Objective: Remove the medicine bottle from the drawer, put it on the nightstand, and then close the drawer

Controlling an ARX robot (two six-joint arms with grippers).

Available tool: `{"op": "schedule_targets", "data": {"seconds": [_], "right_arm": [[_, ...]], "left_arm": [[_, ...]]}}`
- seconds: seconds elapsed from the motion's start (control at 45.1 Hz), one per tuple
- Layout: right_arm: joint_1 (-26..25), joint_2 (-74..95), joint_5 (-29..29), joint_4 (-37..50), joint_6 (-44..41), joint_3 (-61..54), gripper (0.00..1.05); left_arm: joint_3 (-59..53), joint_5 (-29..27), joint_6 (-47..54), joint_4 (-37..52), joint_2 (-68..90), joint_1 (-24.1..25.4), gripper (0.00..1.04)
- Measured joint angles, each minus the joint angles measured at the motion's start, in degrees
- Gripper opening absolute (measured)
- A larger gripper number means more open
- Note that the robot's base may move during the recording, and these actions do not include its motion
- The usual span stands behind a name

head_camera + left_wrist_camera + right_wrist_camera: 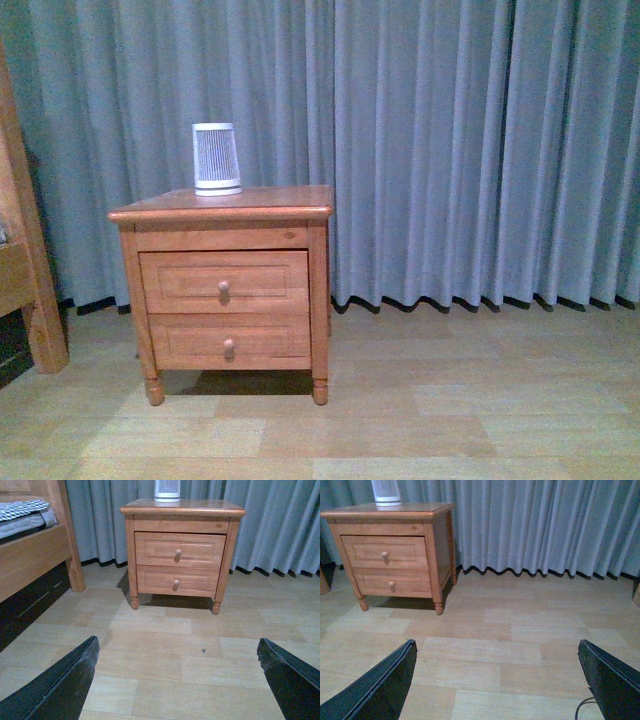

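Plainly, neither arm has hold of anything: the left gripper (pixel 176 645) has its dark fingers (pixel 65 685) spread wide over bare wooden floor (pixel 165 665), and the right gripper (pixel 496 644) is spread just as wide and just as empty. Both hang well short of the nightstand (pixel 270 200), which fits a task not yet begun, with jaws parted ready for a knob or a small bottle. In the front view neither arm shows. The drawer (pixel 265 282) is the upper, taller one, its front sitting about level with the cabinet frame, so it looks shut, its round knob (pixel 224 288) untouched. The medicine bottle is not visible in any view; going by the task it probably lies inside that drawer, hidden by the front. Below is the shallower lower drawer (pixel 265 338), also shut. On the top stands a white ribbed cylinder (pixel 216 158) toward the back left, leaving bare wood on the right for setting the bottle down. Grey-blue curtains (pixel 450 150) hang behind, and a bed frame (pixel 25 270) stands to the left.
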Motion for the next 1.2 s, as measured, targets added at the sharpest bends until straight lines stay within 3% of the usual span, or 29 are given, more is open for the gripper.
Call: {"op": "schedule_targets", "data": {"seconds": [1.199], "right_arm": [[0.0,0.0,0.0,0.0,0.0,0.0,0.98]], "left_arm": [[0.0,0.0,0.0,0.0,0.0,0.0,0.98]]}}
